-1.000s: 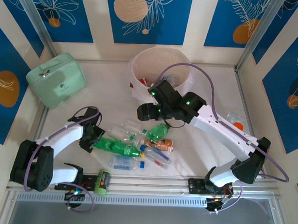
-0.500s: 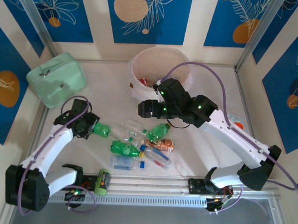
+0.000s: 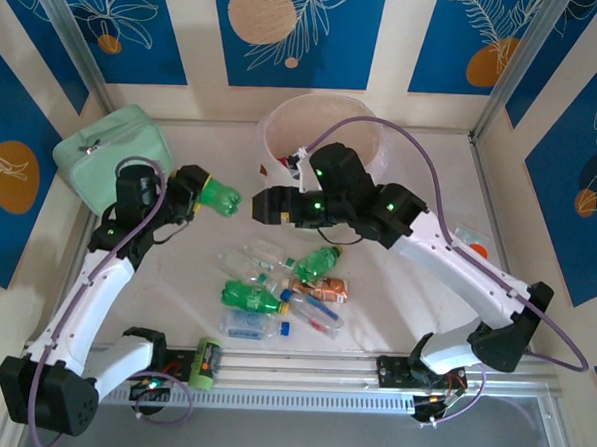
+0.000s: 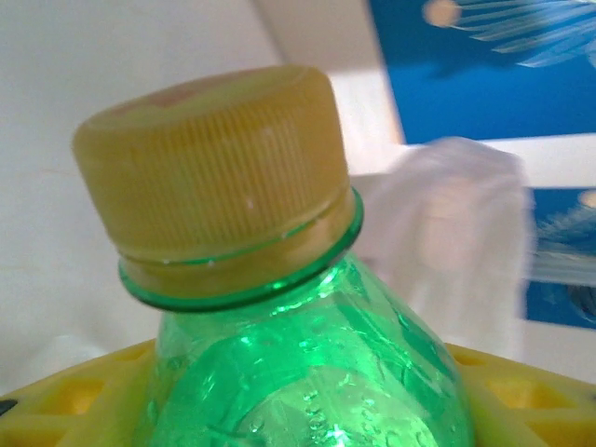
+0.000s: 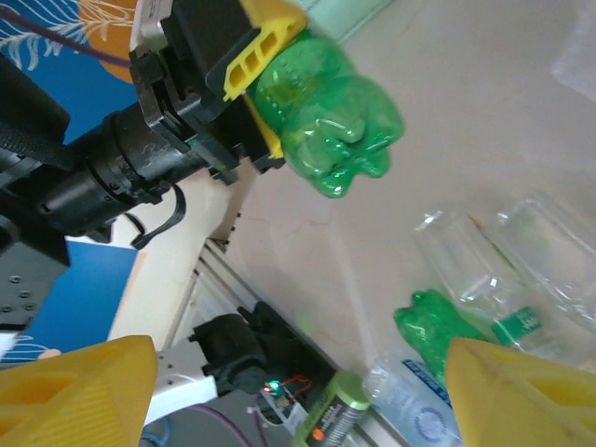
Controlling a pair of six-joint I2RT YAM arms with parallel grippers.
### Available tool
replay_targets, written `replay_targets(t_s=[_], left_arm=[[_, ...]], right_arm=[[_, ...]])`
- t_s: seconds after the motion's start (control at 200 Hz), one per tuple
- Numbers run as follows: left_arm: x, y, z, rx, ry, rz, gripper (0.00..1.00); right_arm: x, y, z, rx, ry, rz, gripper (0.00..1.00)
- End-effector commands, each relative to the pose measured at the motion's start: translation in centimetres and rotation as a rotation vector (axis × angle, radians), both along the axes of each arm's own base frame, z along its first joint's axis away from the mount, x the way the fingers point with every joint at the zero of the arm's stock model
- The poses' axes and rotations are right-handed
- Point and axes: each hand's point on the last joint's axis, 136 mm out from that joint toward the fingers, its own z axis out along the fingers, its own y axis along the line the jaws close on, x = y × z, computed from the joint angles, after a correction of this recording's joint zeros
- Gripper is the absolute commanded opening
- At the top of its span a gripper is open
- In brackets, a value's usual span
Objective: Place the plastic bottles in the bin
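Note:
My left gripper (image 3: pixel 202 195) is shut on a green plastic bottle (image 3: pixel 221 196), held above the table left of the bin (image 3: pixel 325 103). Its yellow cap (image 4: pixel 214 177) and green neck (image 4: pixel 307 372) are close up in the left wrist view, between my yellow fingers (image 4: pixel 56 410). My right gripper (image 3: pixel 262 205) hangs open just right of that bottle, facing it, a small gap away. The right wrist view has the held bottle (image 5: pixel 331 112) ahead of my open gripper (image 5: pixel 298 396). Several more bottles (image 3: pixel 275 287), clear and green, lie in a pile near the front.
A mint-green zip case (image 3: pixel 112 159) sits at the back left. A small green and orange cylinder (image 3: pixel 206 364) lies on the front rail. The bin's white liner (image 4: pixel 456 233) hangs over its rim. Walls close the table on three sides.
The left arm lifted the green bottle off the pile and carried it back toward the bin's left side. The right gripper swung left toward it and opened wider.

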Motion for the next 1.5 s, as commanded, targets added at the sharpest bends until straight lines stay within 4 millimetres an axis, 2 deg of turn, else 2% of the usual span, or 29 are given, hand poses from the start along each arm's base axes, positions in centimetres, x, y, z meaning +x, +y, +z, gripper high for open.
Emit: replay_targets(t_s=[0.0,0.1,0.195,0.28,0.465,0.595,0.775,0.845,0.88,0.905,0.97,0.985,1.11,1.13,1.28,1.39,1.495], left_arm=[[0.2,-3.2,7.8,-0.128,-0.24,-0.155,0.59],[-0.3,-4.5,10.5,-0.197,-0.337,-0.212,0.59],[-0.8,-5.6,12.2,-0.266,-0.403,-0.273,0.59],[-1.4,-7.1,13.2,-0.298,-0.446,-0.351,0.59],[-2.8,-10.0,14.0,-0.333,-0.484,-0.494,0.6],[-3.3,-11.0,14.5,-0.36,-0.506,-0.542,0.59],[-3.2,-11.3,15.0,-0.373,-0.519,-0.555,0.59],[-2.9,-11.4,14.9,-0.37,-0.513,-0.558,0.6],[-2.8,-11.4,14.8,-0.368,-0.511,-0.557,0.65],[-2.7,-11.4,14.6,-0.364,-0.508,-0.554,0.7],[-2.5,-11.3,14.2,-0.337,-0.497,-0.541,0.97],[-2.5,-11.2,14.1,-0.323,-0.497,-0.537,1.0],[-2.6,-10.2,13.7,-0.105,-0.497,-0.494,1.0],[-2.7,-9.9,13.2,-0.048,-0.48,-0.483,1.0],[-3.2,-6.2,12.1,0.294,-0.461,-0.358,1.0],[-3.9,-5.4,10.3,0.379,-0.449,-0.363,0.98],[-4.5,-5.8,7.4,0.389,-0.41,-0.397,0.92]], right_arm=[[-0.3,1.5,2.4,0.071,-0.009,0.061,0.85],[0.1,2.1,2.7,0.07,-0.006,0.072,0.88],[0.9,2.2,2.6,0.047,-0.011,0.055,0.91],[1.3,2.3,2.9,0.056,-0.007,0.054,0.94],[2.2,2.4,4.2,0.103,0.0,0.06,0.95],[2.9,2.4,4.9,0.135,0.001,0.058,0.88],[3.4,2.0,5.5,0.149,-0.004,0.05,0.65],[3.6,1.8,5.7,0.15,-0.01,0.044,0.61],[3.7,1.7,5.9,0.152,-0.016,0.041,0.59],[3.8,1.6,6.1,0.153,-0.019,0.037,0.58],[4.2,1.2,6.3,0.152,-0.03,0.026,0.57],[4.3,1.1,6.4,0.149,-0.032,0.021,0.57],[6.0,-0.6,6.7,0.113,-0.068,-0.047,0.57],[6.4,-0.9,6.7,0.109,-0.072,-0.06,0.57],[9.4,-3.7,6.7,0.079,-0.092,-0.161,0.57],[11.6,-5.6,6.1,0.05,-0.086,-0.223,0.57],[13.6,-7.3,5.5,0.016,-0.082,-0.278,0.57]])
